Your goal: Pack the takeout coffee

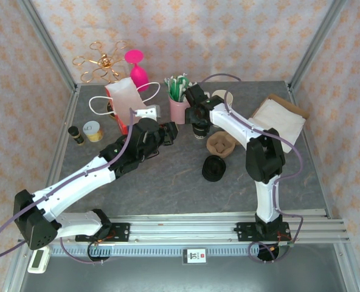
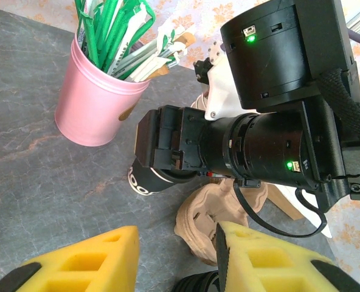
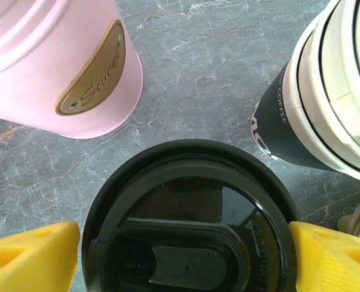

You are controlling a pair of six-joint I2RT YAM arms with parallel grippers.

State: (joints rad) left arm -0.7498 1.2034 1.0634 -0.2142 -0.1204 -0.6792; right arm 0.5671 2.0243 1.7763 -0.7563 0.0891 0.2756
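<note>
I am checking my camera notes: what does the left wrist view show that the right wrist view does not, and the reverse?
Left wrist, not right wrist: the green and white sticks in the pink cup, and the right arm's black wrist above the takeout coffee. Right wrist, not left wrist: the coffee's black lid from above, the right gripper's yellow jaws flanking it. Both: the pink cup, the takeout coffee, the grey table.

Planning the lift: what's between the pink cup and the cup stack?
Bare tabletop, seen in the right wrist view; the takeout coffee sits just nearer.
</note>
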